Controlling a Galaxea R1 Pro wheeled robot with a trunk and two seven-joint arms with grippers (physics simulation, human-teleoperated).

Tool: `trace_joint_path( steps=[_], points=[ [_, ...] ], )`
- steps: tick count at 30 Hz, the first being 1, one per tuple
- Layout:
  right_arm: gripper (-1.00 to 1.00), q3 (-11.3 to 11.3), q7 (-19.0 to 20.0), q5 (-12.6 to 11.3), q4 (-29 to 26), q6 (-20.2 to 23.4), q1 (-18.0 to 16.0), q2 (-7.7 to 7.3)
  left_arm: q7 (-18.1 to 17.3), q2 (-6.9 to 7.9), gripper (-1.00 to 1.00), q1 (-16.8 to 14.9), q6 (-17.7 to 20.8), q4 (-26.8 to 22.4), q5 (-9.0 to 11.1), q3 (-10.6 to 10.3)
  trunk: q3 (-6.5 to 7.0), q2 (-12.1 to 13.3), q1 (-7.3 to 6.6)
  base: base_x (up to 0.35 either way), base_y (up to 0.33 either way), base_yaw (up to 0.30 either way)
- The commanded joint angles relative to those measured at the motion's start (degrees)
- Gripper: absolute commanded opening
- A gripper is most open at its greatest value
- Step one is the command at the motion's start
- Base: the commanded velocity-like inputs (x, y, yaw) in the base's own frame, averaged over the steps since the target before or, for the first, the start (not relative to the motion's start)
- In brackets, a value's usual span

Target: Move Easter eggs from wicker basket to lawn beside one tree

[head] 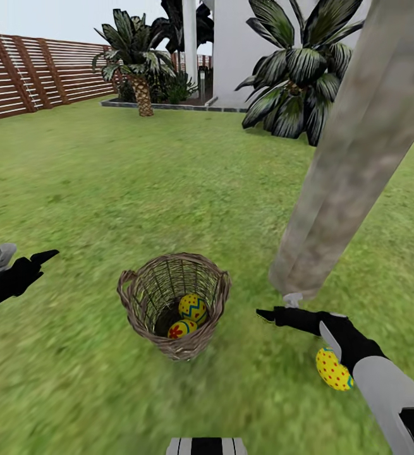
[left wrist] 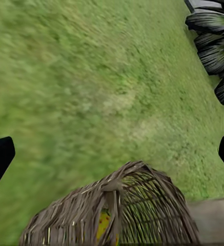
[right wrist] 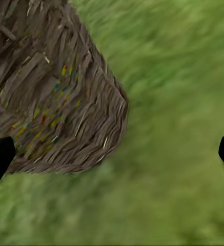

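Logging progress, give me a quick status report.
Both grippers open, empty. Two eggs in wicker basket; dotted egg on lawn by tree trunk. Nothing in the way.

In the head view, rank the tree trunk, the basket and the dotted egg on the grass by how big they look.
1. Tree trunk, though it stands farthest from the camera.
2. Basket.
3. Dotted egg, partly covered by the right arm.

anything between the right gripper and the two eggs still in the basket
Only the wicker basket itself. The two eggs lie low inside it, so its right wall stands between them and the right gripper, which sits level beside it. From above, the mouth looks open and unobstructed.
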Motion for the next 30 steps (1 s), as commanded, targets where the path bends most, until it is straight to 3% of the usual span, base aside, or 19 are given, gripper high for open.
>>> trace_joint_path(
  steps=[1,4,7,13,15,20,27,30],
  points=[
    [1.0,0.0,0.8,-0.7,-1.8,2.2,0.2,-0.48,-0.5,-0.07,1.0,-0.1,0.3,0.0,-0.6,-1.4,0.18,0.0,-0.03,0.0,0.0,0.0],
    [1.0,-0.9,3.3,-1.9,-6.2,5.1,1.2,-1.85,-0.4,-0.1,1.0,-0.1,0.3,0.0,-0.7,-3.4,0.85,0.0,-0.11,0.0,0.0,0.0],
    [1.0,-2.3,4.0,-4.4,-10.5,8.9,2.7,-3.14,-0.3,-0.11,1.0,-0.1,0.2,0.0,-0.8,-3.6,1.51,0.1,-0.19,0.0,0.0,0.0],
    [1.0,-4.0,4.1,-4.8,-14.9,9.8,4.7,-3.45,-0.3,-0.11,1.0,-0.1,0.2,0.0,-0.8,-3.7,2.84,0.2,-0.34,0.0,0.0,0.0],
    [1.0,-4.1,5.4,-4.9,-15.2,10.2,4.8,-3.36,-0.3,-0.11,1.0,-0.1,0.2,0.0,-0.8,-3.7,3.28,0.2,-0.39,0.0,0.0,0.0],
    [1.0,-4.2,14.9,-4.8,-16.6,15.6,5.2,-3.13,-0.3,-0.17,1.0,-0.1,0.2,0.0,-0.8,-3.7,4.39,0.3,-0.52,0.0,0.0,0.0],
    [1.0,-4.0,15.7,-4.8,-26.9,21.0,8.2,-2.44,-0.3,-0.19,1.0,-0.1,0.2,0.0,-0.8,-3.7,5.94,0.3,-0.7,0.0,0.0,0.0],
    [1.0,-4.0,15.3,-4.9,-27.5,21.3,8.4,0.1,-0.3,-0.19,1.0,-0.1,0.2,0.1,-0.8,-3.7,6.61,0.4,-0.78,0.0,0.0,0.0]
  ],
)
